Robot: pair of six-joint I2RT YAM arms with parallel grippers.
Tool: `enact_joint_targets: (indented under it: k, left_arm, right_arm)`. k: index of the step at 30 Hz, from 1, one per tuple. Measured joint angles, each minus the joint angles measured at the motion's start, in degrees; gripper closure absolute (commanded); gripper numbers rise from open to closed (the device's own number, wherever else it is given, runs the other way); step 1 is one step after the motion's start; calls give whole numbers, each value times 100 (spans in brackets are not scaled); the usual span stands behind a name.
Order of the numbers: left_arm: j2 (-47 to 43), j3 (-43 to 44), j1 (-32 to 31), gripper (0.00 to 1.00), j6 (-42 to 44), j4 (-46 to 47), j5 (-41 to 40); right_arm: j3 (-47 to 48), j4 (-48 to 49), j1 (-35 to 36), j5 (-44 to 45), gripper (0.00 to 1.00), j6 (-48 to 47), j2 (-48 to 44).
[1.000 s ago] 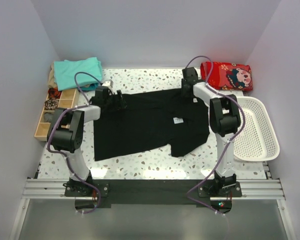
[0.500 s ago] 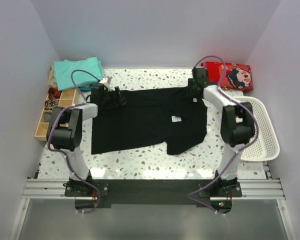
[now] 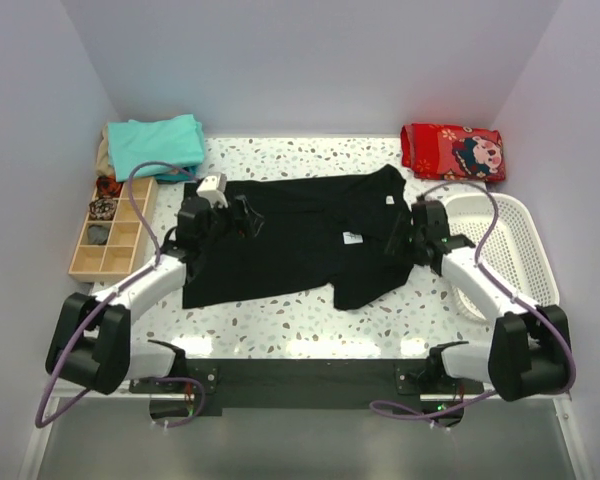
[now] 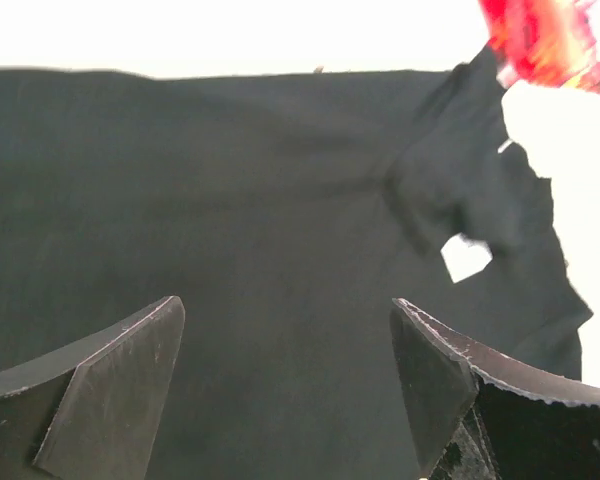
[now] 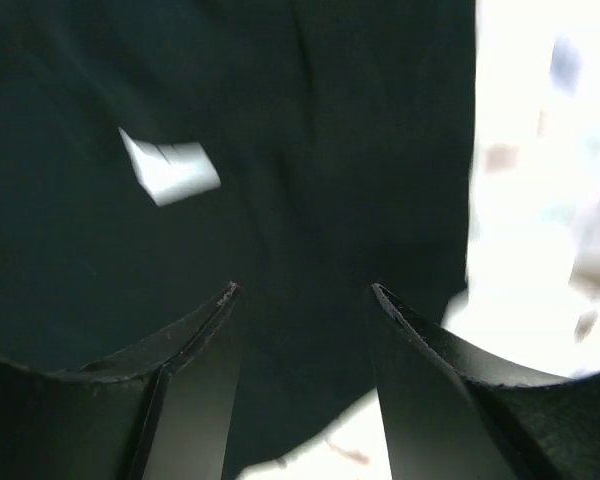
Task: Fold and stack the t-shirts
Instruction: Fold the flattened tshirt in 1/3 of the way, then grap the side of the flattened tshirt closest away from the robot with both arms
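Note:
A large black t-shirt [image 3: 290, 240] lies spread on the speckled table with a small white patch [image 3: 355, 238] near its right side. It fills the left wrist view [image 4: 270, 200] and the right wrist view [image 5: 280, 150], where the patch [image 5: 170, 168] also shows. My left gripper [image 3: 248, 216] is open and empty above the shirt's upper left part. My right gripper [image 3: 400, 238] is open and empty over the shirt's right edge. A folded teal t-shirt [image 3: 155, 143] lies at the back left corner.
A wooden compartment box [image 3: 110, 225] stands at the left edge. A white plastic basket [image 3: 510, 260] stands at the right. A folded red printed cloth [image 3: 453, 151] lies at the back right; it also shows in the left wrist view [image 4: 550, 40].
My right arm has pulled back from the shirt's far edge toward the near side. The grippers have let go of the shirt, which now lies flat.

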Motion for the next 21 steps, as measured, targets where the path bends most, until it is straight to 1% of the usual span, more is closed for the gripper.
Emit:
enact_joint_targets:
  k: [2, 4, 9, 12, 16, 21]
  left_arm:
    - [-221, -391, 15, 12, -26, -120, -57]
    - [-350, -629, 17, 12, -50, -299, -125]
    - [-723, -896, 15, 12, -144, -750, -426]
    - [-1036, -1049, 15, 11, -286, -1058, -638]
    - [-1576, -1231, 15, 11, -566, -1755, -946]
    - [-1934, -1353, -26, 11, -938, -2559, -1182]
  right_arm:
    - [-586, -203, 44, -129, 45, 262, -227]
    - [-970, -417, 116, -227, 45, 496, -570]
    - [-1305, -479, 372, -323, 45, 962, -1381]
    - [-1471, -483, 527, -391, 45, 1200, -1545]
    - [-1672, -597, 811, -404, 44, 1484, -1552]
    - [-1679, -728, 1093, -413, 44, 1663, -1585]
